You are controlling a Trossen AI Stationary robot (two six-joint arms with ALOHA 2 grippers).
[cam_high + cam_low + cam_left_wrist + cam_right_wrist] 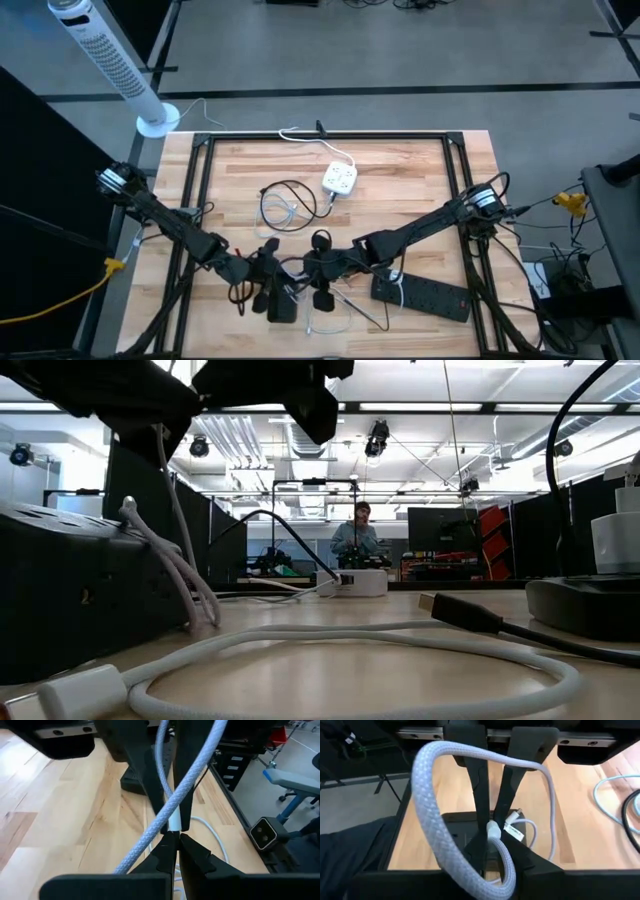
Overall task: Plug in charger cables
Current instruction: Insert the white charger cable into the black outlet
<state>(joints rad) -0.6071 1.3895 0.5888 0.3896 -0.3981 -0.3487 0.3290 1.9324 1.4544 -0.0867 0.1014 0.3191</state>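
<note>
Left claw [172,837]: closed, fingers pinching the white braided cable [170,807] at its smooth white plug sleeve; the braid loops away over the fingers.
Right claw [492,832]: drawn in tight on the same white braided cable [432,815], gripping at the white collar near the plug end; a small plug tip shows just past the fingers.
Position: both claws meet near the front middle of the counter [400,170], almost tip to tip, just beside the black power strip [420,293].
Step in hand: a two-handed grip on one charger cable, steadying its plug end, by my judgement.
Next move calls for: turning the plug to face a socket and carrying it over without the braid snagging; which socket is meant cannot be told from these views.
Other cables: black coiled cable [285,200] lies mid-counter, beside the white socket cube [339,180].
Surface: pale wooden counter within a black frame.
Room: open workshop; a white tower fan [110,65] stands off the counter's far left corner; a person [357,535] is at a far bench.
</note>
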